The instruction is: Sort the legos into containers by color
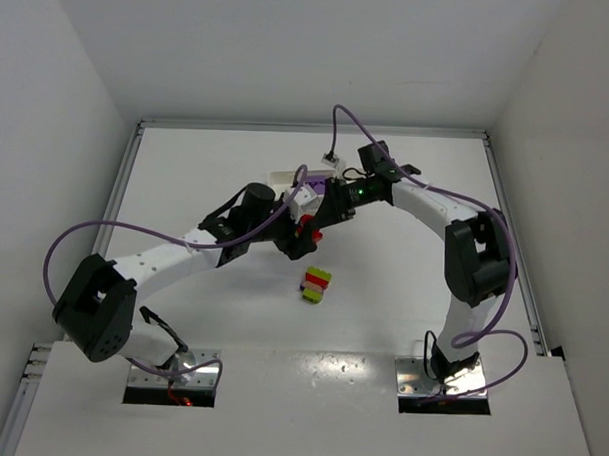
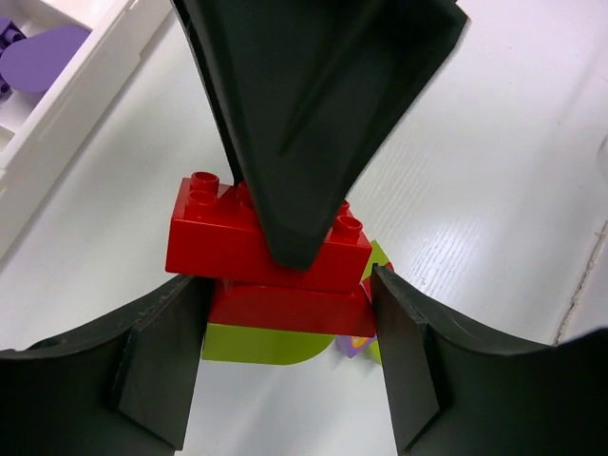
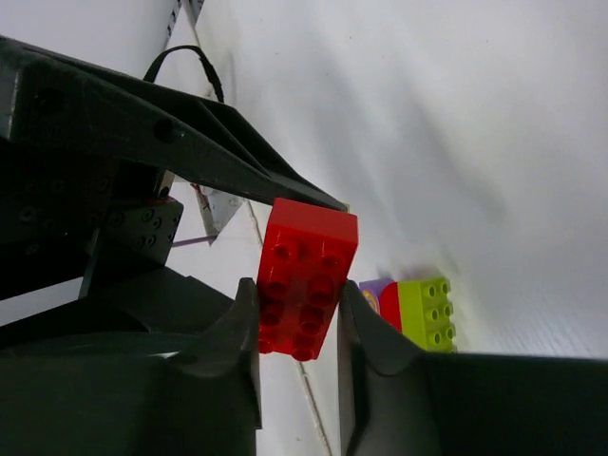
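Note:
Both grippers meet over the table's middle on joined red legos. In the left wrist view my left gripper (image 2: 290, 366) is shut on a red lego (image 2: 285, 309). A red studded brick (image 2: 214, 233) sits on top of it, gripped by my right gripper (image 3: 296, 332), which is shut on that brick (image 3: 306, 275). From above the red pieces (image 1: 306, 227) show between the left gripper (image 1: 300, 244) and the right gripper (image 1: 313, 224). A lime green piece (image 2: 261, 344) shows under the red one; I cannot tell if it is joined. The white tray (image 2: 57, 109) holds a purple lego (image 2: 43, 57).
A small stack of lime green, red and purple legos (image 1: 316, 284) lies on the table just in front of the grippers; it also shows in the right wrist view (image 3: 418, 313). The tray (image 1: 284, 176) is mostly hidden behind the arms. White walls enclose the table.

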You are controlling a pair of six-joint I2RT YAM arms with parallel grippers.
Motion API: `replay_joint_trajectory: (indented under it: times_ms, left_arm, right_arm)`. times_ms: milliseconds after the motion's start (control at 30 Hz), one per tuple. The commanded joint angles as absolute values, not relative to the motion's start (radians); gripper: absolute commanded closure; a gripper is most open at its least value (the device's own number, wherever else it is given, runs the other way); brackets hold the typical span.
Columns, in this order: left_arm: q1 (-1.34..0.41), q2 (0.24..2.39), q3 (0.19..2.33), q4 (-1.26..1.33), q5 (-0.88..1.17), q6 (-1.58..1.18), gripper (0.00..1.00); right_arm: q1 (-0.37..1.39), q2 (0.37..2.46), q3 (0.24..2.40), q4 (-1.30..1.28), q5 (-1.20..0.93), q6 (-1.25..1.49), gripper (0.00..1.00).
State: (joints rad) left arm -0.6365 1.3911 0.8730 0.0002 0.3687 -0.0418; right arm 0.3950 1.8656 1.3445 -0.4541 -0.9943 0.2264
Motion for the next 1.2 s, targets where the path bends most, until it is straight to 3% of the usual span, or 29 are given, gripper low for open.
replay_joint_trajectory:
  times_ms: [0,33,467,767,1000,1167]
  left_arm:
    - [-0.644,1.362,0.907,0.064,0.357,-0.046,0.67]
    - [-0.644,1.362,0.896,0.055,0.357,-0.046,0.67]
    - [-0.626,1.324,0.778,0.026,0.348,-0.018,0.67]
    - [-0.607,1.333,0.798,0.017,0.339,-0.009,0.67]
    - [-0.589,1.351,0.816,0.008,0.339,-0.009,0.67]
    - [-0.558,1.374,0.836,0.008,0.330,-0.009,0.66]
  right_arm:
    - [0.394,1.867,1.362,-0.451,-1.055,0.192,0.92]
    - [0.385,1.867,1.362,-0.451,-1.055,0.181,1.00]
    - [0.201,1.836,1.384,-0.468,-0.945,0.147,1.00]
    - [0.153,1.997,1.649,-0.394,-0.517,0.156,1.00]
    - [0.163,2.111,1.770,-0.377,-0.379,0.167,1.00]
    - [0.172,2.134,1.743,-0.376,-0.345,0.167,0.97]
